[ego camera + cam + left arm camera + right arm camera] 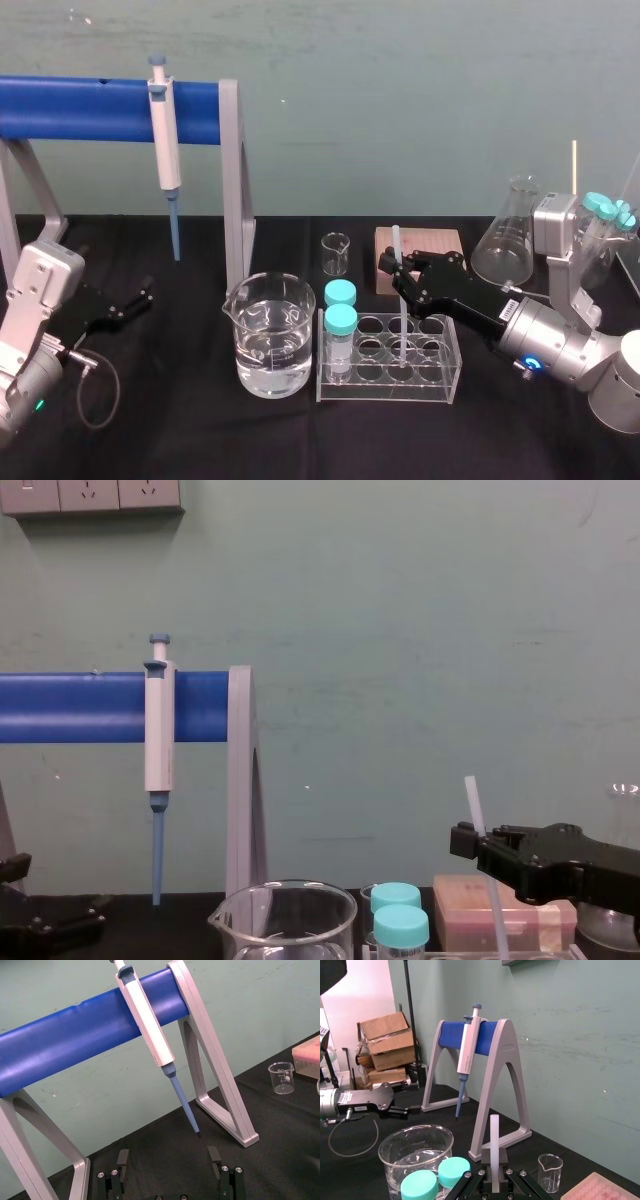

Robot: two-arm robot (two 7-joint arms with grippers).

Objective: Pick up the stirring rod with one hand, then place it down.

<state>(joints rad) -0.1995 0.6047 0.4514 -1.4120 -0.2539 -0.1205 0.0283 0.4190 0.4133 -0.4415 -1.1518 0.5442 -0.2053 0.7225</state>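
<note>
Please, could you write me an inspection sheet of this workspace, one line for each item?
Surface: black cloth, no spill seen.
Job's things: stirring rod nearly upright, its lower end inside a well of the clear rack.
Clutter: beaker of water; two teal-capped vials in the rack; small empty beaker; pink box; flask; pipette hanging on the blue stand.
Grippers: right gripper shut on the stirring rod, above the rack; left gripper open, parked at the left, low over the cloth.
Cables: grey loop at the left wrist.
Surroundings: green wall; cardboard boxes beyond the table.
</note>
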